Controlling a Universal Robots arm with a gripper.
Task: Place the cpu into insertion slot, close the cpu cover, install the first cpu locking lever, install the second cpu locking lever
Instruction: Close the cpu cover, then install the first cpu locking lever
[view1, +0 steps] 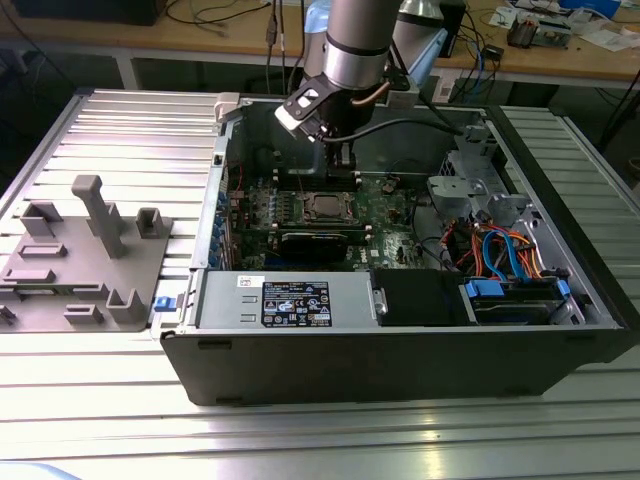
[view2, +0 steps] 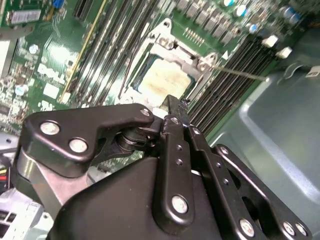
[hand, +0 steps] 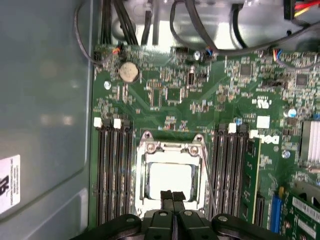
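Pincer (hand: 173, 196) of mine is clenched, tips pressed together just over one edge of the cpu cover (hand: 170, 149), which lies down over the cpu (hand: 170, 179) seated in the insertion slot (hand: 140, 165) mid-motherboard (hand: 165, 100), a thin locking lever (hand: 210, 187) angled loose alongside.

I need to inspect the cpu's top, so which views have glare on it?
In the first wrist view the cpu is blown out white; in the second wrist view it is bright but its mottled top shows; in the exterior view it looks evenly grey, with no glare.
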